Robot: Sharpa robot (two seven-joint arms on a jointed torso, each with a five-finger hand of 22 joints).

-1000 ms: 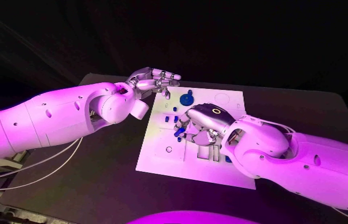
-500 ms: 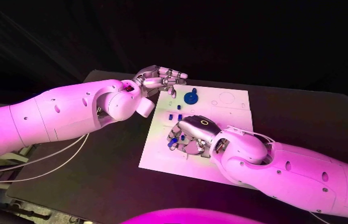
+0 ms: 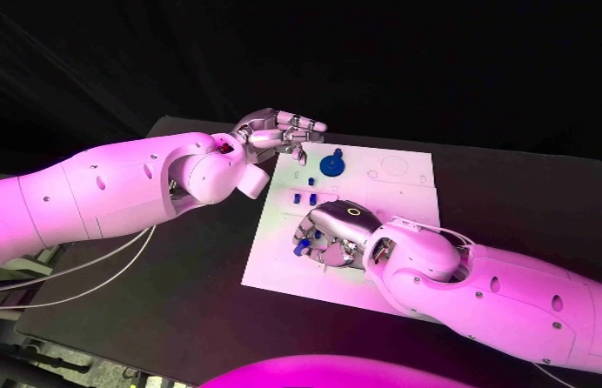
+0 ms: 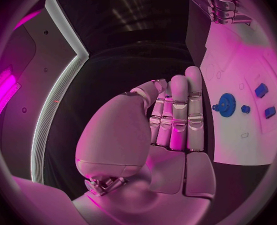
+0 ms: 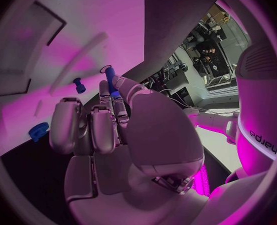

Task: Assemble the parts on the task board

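Pinching a small blue peg point(image 5: 111, 79) at its fingertips, the right robot hand point(image 3: 332, 231) hangs low over the near-middle of the board point(image 3: 283, 257), fingers curled down toward the plate. In the right wrist view the peg's long axis runs roughly on with the fingers, its free end pointing out at the board face. Left of that tip stands a second blue peg point(image 5: 79, 85), already upright in the board, and farther off along the same side a blue gear point(image 5: 38, 131) lies flat. I judge the coming move turns on lining the held peg's axis square to the board over a free hole close ahead of the fingertips; which hole I cannot tell.

Well apart, past the board's far corner, the left robot hand point(image 3: 278, 131) is raised with straight, close-set fingers, holding nothing, so the right robot hand is much the nearer.
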